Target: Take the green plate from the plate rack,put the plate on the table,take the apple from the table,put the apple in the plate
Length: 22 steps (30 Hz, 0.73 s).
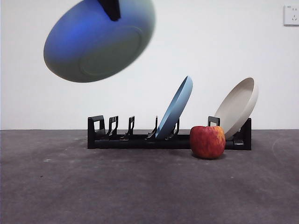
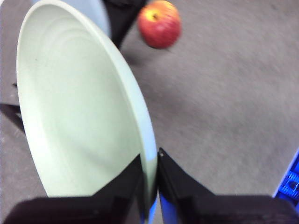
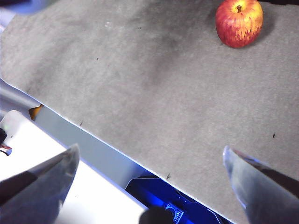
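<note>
- Left gripper (image 2: 150, 186): jaws clamped on the rim of the green plate (image 1: 99, 39), one jaw on each face. Plate is airborne and tilted, high above the left end of the plate rack (image 1: 168, 137), clear of its prongs, touching nothing else.
- Key relation: the bare table (image 1: 93, 186) lies straight below the plate, in front of the rack's left end. Plate still stands steeply on edge, so my judgement is it wants levelling as it comes down.
- Apple (image 1: 207, 142): on the table, just in front of the rack's right part, well apart from the held plate.
- Right gripper (image 3: 149, 182): jaws spread wide, holding nothing, hovering near the table's edge; apple lies ahead of it across open table. This looks the arm nearer the apple.
- Count: three plates (one green held; blue plate (image 1: 175, 107) and beige plate (image 1: 237, 106) leaning in the rack), one apple, one rack.
</note>
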Each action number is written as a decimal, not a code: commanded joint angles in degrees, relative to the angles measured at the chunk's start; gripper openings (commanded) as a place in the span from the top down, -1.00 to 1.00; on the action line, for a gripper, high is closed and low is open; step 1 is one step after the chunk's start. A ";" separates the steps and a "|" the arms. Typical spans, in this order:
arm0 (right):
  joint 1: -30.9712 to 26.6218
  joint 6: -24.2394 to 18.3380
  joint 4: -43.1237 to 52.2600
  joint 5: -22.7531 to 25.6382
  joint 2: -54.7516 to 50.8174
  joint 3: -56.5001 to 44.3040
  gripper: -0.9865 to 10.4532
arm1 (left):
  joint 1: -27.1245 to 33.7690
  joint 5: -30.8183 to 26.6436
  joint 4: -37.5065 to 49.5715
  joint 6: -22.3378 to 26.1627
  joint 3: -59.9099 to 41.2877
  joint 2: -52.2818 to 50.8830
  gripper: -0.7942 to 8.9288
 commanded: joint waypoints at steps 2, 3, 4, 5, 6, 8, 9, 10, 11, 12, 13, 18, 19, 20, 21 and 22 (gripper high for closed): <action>0.17 0.44 0.39 -0.11 -0.04 0.17 -0.32 | -4.11 -3.37 2.62 -0.59 -6.51 1.55 0.85; 0.17 0.57 0.39 -0.11 -0.04 0.17 -0.32 | -4.83 -3.89 4.22 -0.52 -8.46 1.84 0.85; 0.17 0.59 0.39 -0.13 -0.04 0.17 -0.32 | -5.53 -4.63 6.10 -0.48 -10.43 2.23 0.85; 0.17 0.61 0.37 -0.13 -0.04 0.17 -0.32 | -6.32 -5.16 8.02 -0.37 -12.22 2.73 0.85; 0.17 0.61 0.37 -0.13 -0.04 0.17 -0.32 | -6.86 -5.60 9.60 -0.37 -13.64 3.15 0.85; 0.17 0.61 0.37 -0.13 -0.04 0.17 -0.32 | -8.09 -6.91 13.05 -0.37 -16.48 4.22 0.85; 0.17 0.61 0.37 -0.13 -0.04 0.17 -0.32 | -8.59 -7.78 14.67 -0.37 -17.79 4.76 0.85; 0.17 0.59 0.37 -0.13 -0.04 0.17 -0.32 | -9.07 -8.37 16.15 -0.17 -18.91 5.57 0.85; 0.17 0.61 0.37 -0.13 -0.04 0.17 -0.32 | -9.49 -9.40 17.73 -0.15 -19.93 6.40 0.85; 0.17 0.59 0.37 -0.13 -0.04 0.17 -0.32 | -9.79 -9.94 18.75 0.07 -20.65 7.15 0.85; 0.17 0.61 0.37 -0.13 -0.04 0.17 -0.32 | -9.97 -10.38 19.63 0.52 -21.27 8.15 0.85; 0.17 0.63 0.37 -0.13 -0.04 0.17 -0.32 | -10.62 -12.28 22.60 1.29 -21.88 13.75 0.85; 0.17 0.63 0.37 -0.15 -0.04 0.17 -0.32 | -10.84 -12.31 23.19 1.31 -21.88 14.91 0.85; 0.17 0.63 0.37 -0.13 -0.04 0.17 -0.32 | -11.10 -12.26 23.67 1.31 -21.88 15.96 0.85; 0.17 0.63 0.37 -0.13 -0.04 0.17 -0.32 | -11.34 -12.28 24.11 1.31 -21.88 16.81 0.85; 0.17 0.63 0.37 -0.13 -0.04 0.17 -0.32 | -11.63 -12.33 24.61 1.29 -21.88 17.70 0.85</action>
